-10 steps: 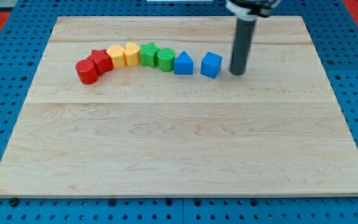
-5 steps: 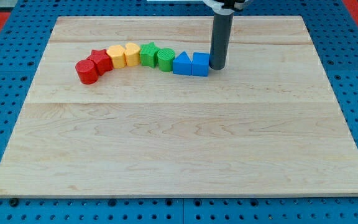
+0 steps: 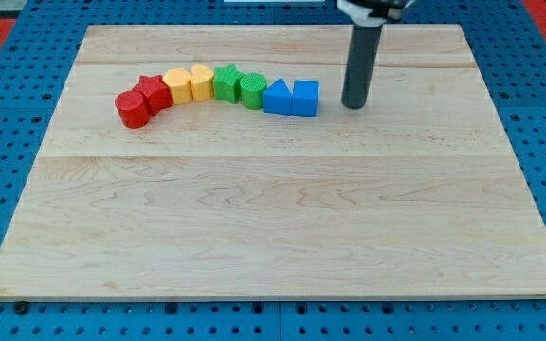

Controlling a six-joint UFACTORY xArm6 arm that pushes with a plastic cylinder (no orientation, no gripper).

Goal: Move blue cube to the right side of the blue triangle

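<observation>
The blue cube sits on the wooden board, touching the right side of the blue triangle. My tip rests on the board to the right of the blue cube, with a clear gap between them. The dark rod rises from the tip toward the view's top.
A curved row runs left from the blue triangle: green cylinder, green star, yellow block, yellow block, red star, red cylinder. Blue pegboard surrounds the board.
My tip pushed the blue cube left until it met the blue triangle, then drew back to the right, away from the cube. The other blocks have not moved.
</observation>
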